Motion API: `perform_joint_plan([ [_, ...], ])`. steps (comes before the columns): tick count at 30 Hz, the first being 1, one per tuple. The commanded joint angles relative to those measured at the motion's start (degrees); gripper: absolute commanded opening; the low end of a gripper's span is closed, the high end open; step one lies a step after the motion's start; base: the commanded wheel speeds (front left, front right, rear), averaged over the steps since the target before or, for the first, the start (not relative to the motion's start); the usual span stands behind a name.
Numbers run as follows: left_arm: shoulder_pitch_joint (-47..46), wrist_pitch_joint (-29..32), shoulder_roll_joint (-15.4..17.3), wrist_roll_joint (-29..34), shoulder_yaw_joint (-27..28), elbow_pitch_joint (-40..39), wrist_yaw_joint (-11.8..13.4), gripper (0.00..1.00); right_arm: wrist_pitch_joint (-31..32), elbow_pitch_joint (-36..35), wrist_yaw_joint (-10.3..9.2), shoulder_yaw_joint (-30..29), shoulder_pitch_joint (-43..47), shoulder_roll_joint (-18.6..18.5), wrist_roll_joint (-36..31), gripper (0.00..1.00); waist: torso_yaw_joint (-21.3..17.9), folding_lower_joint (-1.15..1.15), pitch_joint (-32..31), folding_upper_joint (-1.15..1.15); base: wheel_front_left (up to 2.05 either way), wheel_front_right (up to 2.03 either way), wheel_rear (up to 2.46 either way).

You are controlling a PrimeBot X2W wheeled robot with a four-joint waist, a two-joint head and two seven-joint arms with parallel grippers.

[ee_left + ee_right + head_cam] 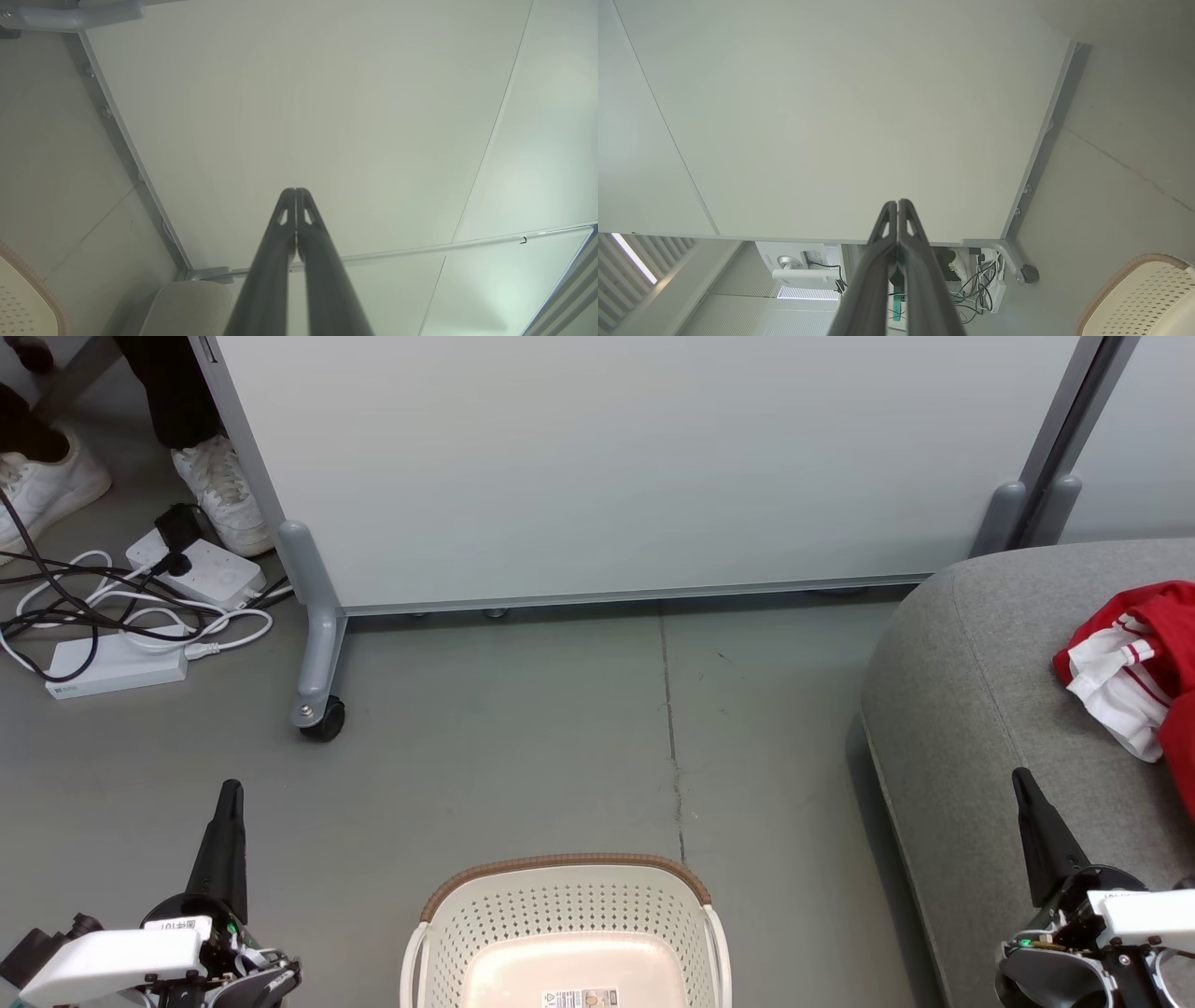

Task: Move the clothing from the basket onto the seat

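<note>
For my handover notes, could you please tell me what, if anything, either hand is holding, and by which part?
Nothing: the left hand and right hand are shut and empty.

There is one cream-white perforated plastic laundry basket (565, 896) with a brown woven-look rim. There is one large grey fabric-upholstered seat (971, 709). On it lies one heap of bright red and white striped-trim clothing (1134, 663); the number of garments in it cannot be told. There are two grippers with long dark fingers: the left gripper (231, 789) and the right gripper (1019, 775). There are also two white lace-up sneakers (219, 490), two white plastic power blocks (117, 663) and one black caster wheel (325, 719).
</note>
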Motion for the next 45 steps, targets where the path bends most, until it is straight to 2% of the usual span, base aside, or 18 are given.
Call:
perform_joint_plan([
  [1, -0.9, 0.1, 0.1, -0.3, 0.3, -0.2, -0.3, 0.0, 0.4, -0.3, 0.14, -0.2, -0.6, -0.4, 0.2, 0.0, 0.0, 0.0, 0.0, 0.0, 0.0, 0.0, 0.0],
  [45, -0.9, 0.3, -0.1, 0.1, 0.5, -0.2, -0.2, 0.0, 0.4, -0.3, 0.14, -0.2, -0.4, -0.4, 0.2, 0.0, 0.0, 0.0, 0.0, 0.0, 0.0, 0.0, 0.0],
])
